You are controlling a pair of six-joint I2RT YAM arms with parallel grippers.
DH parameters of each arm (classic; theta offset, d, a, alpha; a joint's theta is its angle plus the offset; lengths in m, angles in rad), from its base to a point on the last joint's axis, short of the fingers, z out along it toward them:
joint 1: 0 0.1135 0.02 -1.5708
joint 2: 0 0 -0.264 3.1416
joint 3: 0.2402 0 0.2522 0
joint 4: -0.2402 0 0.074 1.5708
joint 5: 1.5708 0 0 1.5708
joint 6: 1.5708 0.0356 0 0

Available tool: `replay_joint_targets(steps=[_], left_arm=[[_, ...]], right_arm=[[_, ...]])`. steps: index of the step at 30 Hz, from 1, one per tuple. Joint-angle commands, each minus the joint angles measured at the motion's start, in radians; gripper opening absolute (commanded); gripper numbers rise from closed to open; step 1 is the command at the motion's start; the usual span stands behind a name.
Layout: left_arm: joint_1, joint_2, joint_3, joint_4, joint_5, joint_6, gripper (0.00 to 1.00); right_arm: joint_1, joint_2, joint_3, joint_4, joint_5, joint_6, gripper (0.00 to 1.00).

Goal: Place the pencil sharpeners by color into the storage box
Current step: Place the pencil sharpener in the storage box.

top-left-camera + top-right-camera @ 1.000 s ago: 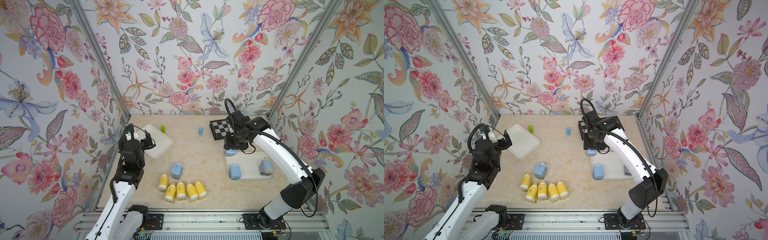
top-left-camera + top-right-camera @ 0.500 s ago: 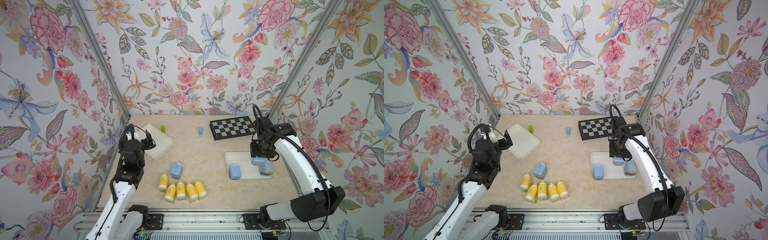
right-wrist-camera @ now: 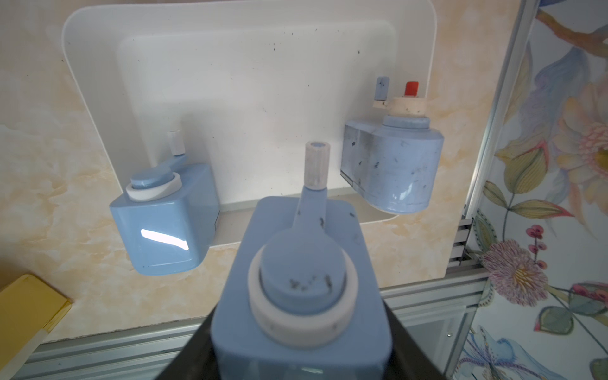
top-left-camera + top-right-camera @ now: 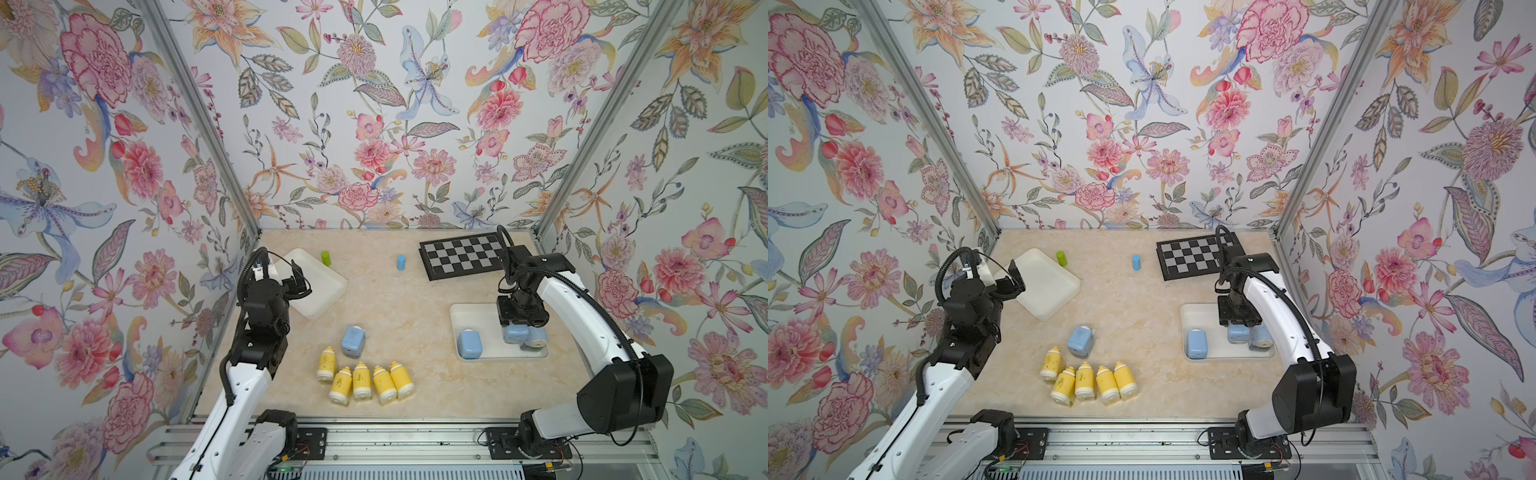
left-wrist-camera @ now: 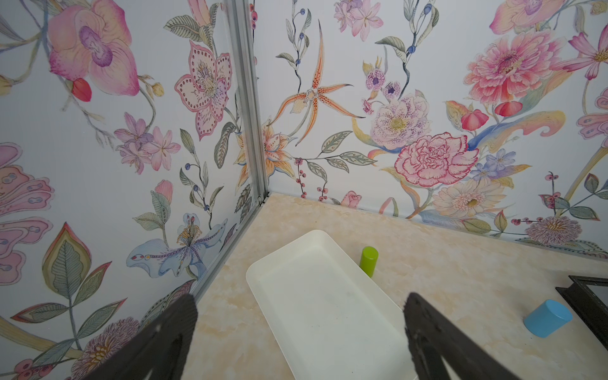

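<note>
Two tools: right tool (image 4: 517, 329) pinches a pale-blue sharpener (image 3: 302, 263), brought from checkerboard (image 4: 461, 257) to tray (image 4: 478, 316); left tool (image 5: 301, 306) gapes unchanged.

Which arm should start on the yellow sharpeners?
Left, probably: left claw is open and empty by the empty tray, and the yellow sharpeners lie nearer its side. The right claw is shut on a blue sharpener at the other tray.
</note>
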Motion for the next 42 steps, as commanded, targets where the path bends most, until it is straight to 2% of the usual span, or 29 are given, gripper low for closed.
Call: replay_joint_targets(steps=[1,14,26,42], left_arm=[[-0.008,0.000,-0.009,0.014,0.005,-0.014,0.99],[-0.009,0.002,-0.009,0.013,0.005,-0.012,0.99],[-0.009,0.002,-0.009,0.013,0.003,-0.011,0.99],[-0.009,-0.001,-0.008,0.012,0.000,-0.009,1.00]], right_arm=[[-0.006,0.013,-0.040,0.043,-0.025,-0.004,0.43],[-0.005,0.031,-0.205,0.201,-0.102,0.036,0.43],[-0.004,0.101,-0.228,0.254,-0.142,0.013,0.44],[0.001,0.115,-0.268,0.288,-0.166,0.017,0.45]])
